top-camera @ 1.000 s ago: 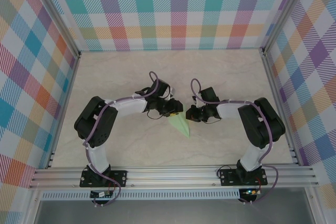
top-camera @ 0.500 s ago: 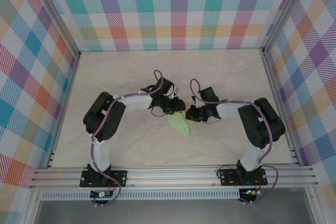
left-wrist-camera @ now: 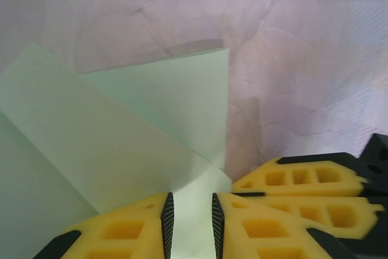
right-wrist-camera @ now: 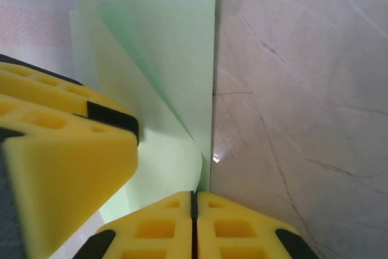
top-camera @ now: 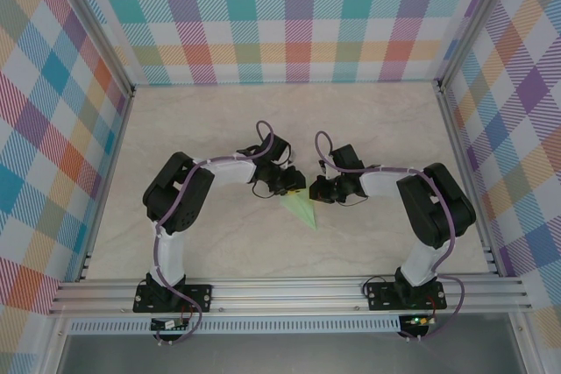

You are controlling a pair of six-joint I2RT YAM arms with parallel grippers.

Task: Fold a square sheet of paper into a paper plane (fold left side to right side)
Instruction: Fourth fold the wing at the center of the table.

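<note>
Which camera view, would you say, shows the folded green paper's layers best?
The left wrist view: the folded paper lies close, its overlapping flaps and edges distinct. The right wrist view catches one lifted flap; the top external view gives a small pointed sliver.

Multi-colour plaid walls (top-camera: 298,15) left, right, far; pale marble-look tabletop (top-camera: 210,120); alu rails (top-camera: 289,291) along near edge; even light.

Pale mint-green paper (top-camera: 301,208); yellow fingers (left-wrist-camera: 121,228) edged black; cream, grey-veined marbled table (top-camera: 219,129); pastel plaid walls (top-camera: 298,15).
</note>
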